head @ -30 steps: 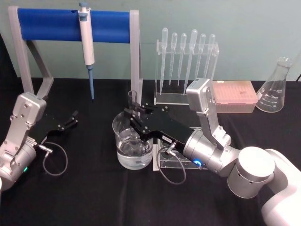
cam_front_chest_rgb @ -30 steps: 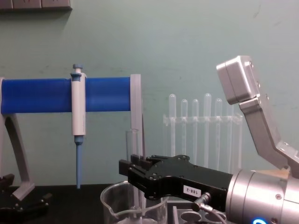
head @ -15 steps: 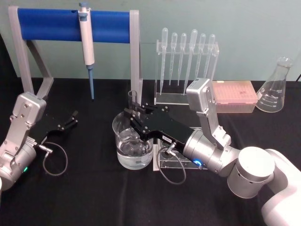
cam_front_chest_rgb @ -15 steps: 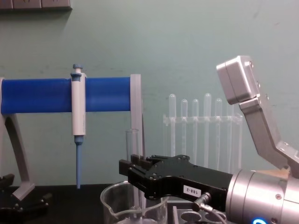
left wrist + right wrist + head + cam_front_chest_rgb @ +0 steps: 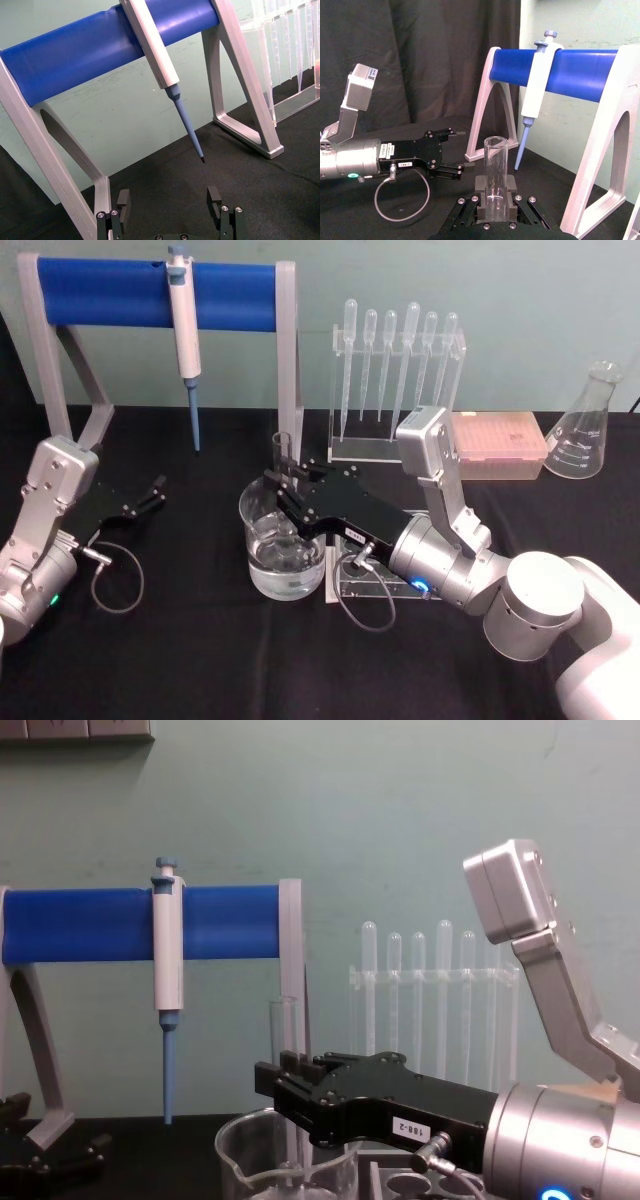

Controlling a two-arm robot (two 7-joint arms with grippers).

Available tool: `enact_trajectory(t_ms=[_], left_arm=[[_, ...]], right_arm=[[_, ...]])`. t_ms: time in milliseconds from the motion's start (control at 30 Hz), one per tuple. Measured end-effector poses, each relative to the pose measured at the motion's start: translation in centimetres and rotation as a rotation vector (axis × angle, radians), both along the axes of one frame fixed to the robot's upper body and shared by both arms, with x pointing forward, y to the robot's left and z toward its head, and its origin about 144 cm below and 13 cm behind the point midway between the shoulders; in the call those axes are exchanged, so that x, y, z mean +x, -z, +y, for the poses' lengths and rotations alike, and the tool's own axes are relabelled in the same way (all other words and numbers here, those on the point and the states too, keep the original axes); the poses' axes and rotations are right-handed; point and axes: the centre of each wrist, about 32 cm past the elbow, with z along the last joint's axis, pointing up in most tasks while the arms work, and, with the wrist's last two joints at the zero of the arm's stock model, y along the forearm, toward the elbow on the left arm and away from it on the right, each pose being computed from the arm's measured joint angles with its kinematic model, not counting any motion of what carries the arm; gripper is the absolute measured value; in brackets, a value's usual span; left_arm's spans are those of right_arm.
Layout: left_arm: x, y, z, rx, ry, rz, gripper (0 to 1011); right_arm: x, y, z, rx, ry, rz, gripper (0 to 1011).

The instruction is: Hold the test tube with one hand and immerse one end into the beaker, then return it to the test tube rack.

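Hidden bits first: the lower end of the test tube (image 5: pixel 283 452) is hard to read. In the head view the right gripper (image 5: pixel 283 488) lies across it, and the glass of the beaker (image 5: pixel 250 535) plus the clear liquid (image 5: pixel 285 565) distorts the rest. The chest view cuts the beaker off at the frame's bottom edge, so I can't tell how deep the tube end sits or whether it touches the beaker floor. What's clear: the tube is upright, open rim up, with its lower part inside the beaker toward the beaker's 12 o'clock side. The right fingers (image 5: pixel 479 186) are clenched on the tube partway down; in the right wrist view its upper part rises straight out of the grip. The right gripper comes in from 4 o'clock and its wrist covers most of the test tube rack (image 5: pixel 362 587), just beside the beaker at 3 o'clock; a clear corner and a couple of holes show. The left gripper (image 5: pixel 155 492) is parked low near the desk (image 5: pixel 200 660) at 9 o'clock of the beaker, well apart, fingers spread with nothing between them; the chest view clips it at the lower left corner. Around: blue stand (image 5: pixel 110 292) at 11 o'clock with the white and blue pipette (image 5: pixel 184 335) hanging tip down, plastic pipettes (image 5: pixel 395 360) standing in a row at 1 o'clock, pink tip box (image 5: pixel 500 445) and conical flask (image 5: pixel 583 430) out toward 2 o'clock.
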Motion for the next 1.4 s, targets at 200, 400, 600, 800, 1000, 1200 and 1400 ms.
enact_trajectory(t_ms=[200, 400, 600, 800, 1000, 1200, 1400], left_arm=[[0.00, 0.00, 0.00, 0.000, 0.000, 0.000, 1000], [0.00, 0.00, 0.00, 0.000, 0.000, 0.000, 1000], [0.00, 0.00, 0.00, 0.000, 0.000, 0.000, 1000], [0.00, 0.00, 0.00, 0.000, 0.000, 0.000, 1000], [0.00, 0.00, 0.00, 0.000, 0.000, 0.000, 1000], [0.00, 0.00, 0.00, 0.000, 0.000, 0.000, 1000], [0.00, 0.00, 0.00, 0.000, 0.000, 0.000, 1000]], right_arm=[[0.00, 0.00, 0.00, 0.000, 0.000, 0.000, 224], [0.00, 0.00, 0.00, 0.000, 0.000, 0.000, 224], [0.00, 0.00, 0.00, 0.000, 0.000, 0.000, 224], [0.00, 0.00, 0.00, 0.000, 0.000, 0.000, 224], [0.00, 0.00, 0.00, 0.000, 0.000, 0.000, 224], [0.00, 0.00, 0.00, 0.000, 0.000, 0.000, 224], [0.00, 0.00, 0.00, 0.000, 0.000, 0.000, 224]])
